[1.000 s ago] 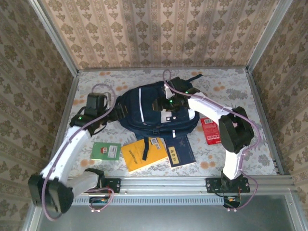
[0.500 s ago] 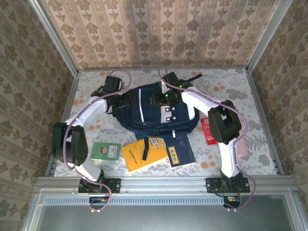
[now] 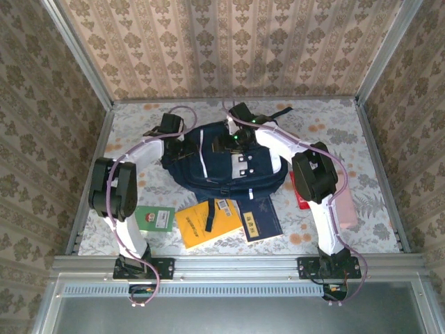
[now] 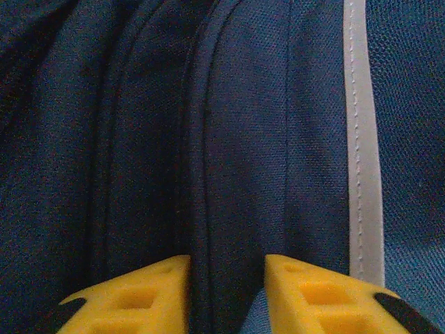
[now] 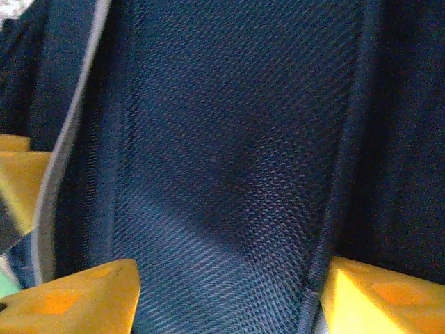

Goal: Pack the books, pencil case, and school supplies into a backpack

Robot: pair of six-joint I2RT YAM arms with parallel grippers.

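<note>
Two pincers sit on your backpack (image 3: 208,174), lying long-ways across both: left pincer (image 4: 226,268) pinches its fold (image 4: 226,174), right pincer (image 5: 229,278) spread wide.

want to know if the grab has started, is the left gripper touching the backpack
Touching. The left wrist view shows a fold of the backpack running between the fingers of the left gripper, pressed against both inner faces.

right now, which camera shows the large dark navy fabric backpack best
The top external view: the whole dark navy backpack lies there, with its white stripe and clasped patch visible. The left wrist view gives a close seam and stripe; the right wrist view, close mesh fabric.
</note>
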